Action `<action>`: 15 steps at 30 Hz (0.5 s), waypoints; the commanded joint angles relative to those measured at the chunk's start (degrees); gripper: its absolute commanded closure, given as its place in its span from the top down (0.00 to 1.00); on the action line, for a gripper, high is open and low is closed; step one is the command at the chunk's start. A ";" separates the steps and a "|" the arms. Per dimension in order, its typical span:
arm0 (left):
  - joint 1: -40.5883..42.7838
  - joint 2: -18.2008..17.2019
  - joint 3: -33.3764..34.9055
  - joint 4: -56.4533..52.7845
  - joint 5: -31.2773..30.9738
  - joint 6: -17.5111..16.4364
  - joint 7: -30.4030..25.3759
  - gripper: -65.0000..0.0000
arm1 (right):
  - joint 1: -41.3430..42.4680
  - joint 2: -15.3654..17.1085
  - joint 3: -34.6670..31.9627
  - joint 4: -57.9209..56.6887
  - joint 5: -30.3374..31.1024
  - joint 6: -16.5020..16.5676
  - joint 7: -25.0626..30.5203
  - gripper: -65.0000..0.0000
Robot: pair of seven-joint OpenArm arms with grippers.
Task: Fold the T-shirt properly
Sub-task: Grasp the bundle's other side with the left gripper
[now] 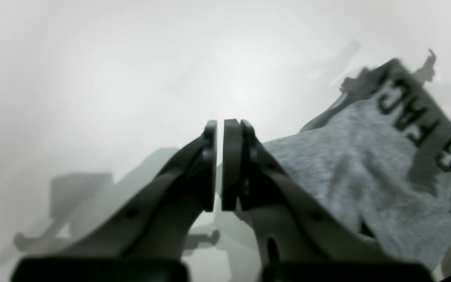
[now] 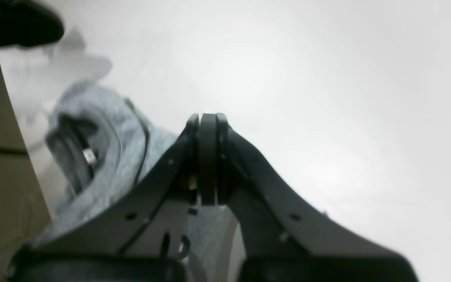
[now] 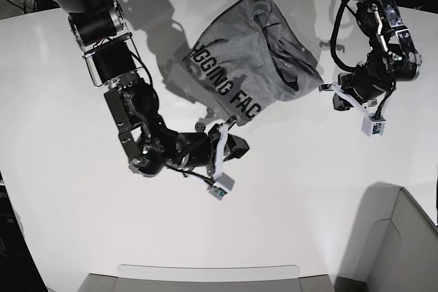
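Left wrist view: the left gripper (image 1: 219, 166) has its jaws almost together, a thin slit of light between the pads, and nothing in that slit. The T-shirt (image 1: 366, 164) lies to one side of the fingers as a rumpled heap, black lettering running along its far edge. White table (image 1: 131, 78) fills the rest.

Right wrist view: the right gripper (image 2: 208, 156) has its jaws pressed together with no gap. Grey cloth of the T-shirt (image 2: 104, 129) sits beside and below the fingers; whether any of it is pinched, I cannot tell from here. A table edge shows at the picture's left.

Base view: the T-shirt (image 3: 260, 52) is bunched near the far edge of the table (image 3: 68, 223), roughly at the middle, lettering facing up along its lower hem. The right gripper (image 3: 220, 128) is in the air above the near corner of the cloth, not touching it. The left gripper (image 3: 328, 88) hangs just beside the opposite side of the heap.

Judging by this, the work is at the spreading stage: no fold is made, and the garment first needs pulling flat. The next move calls for each gripper to take hold of an edge and draw it outward. Overlapping layers in the heap could get caught together. A grey bin corner (image 3: 404, 244) sits at the near corner, well apart.
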 commanded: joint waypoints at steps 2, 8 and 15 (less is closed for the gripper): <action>-0.48 -0.37 -0.25 3.30 -0.56 -0.03 -0.64 0.04 | 0.78 2.17 2.44 1.20 0.93 0.29 0.20 0.00; 0.05 -1.25 5.02 6.47 -5.22 -3.20 -0.64 0.00 | -1.24 6.92 4.55 1.29 0.93 0.46 -5.96 0.00; 1.54 -2.39 19.88 6.47 -7.59 -7.24 -0.64 0.00 | -5.37 10.35 4.11 4.98 0.93 0.46 -6.40 0.00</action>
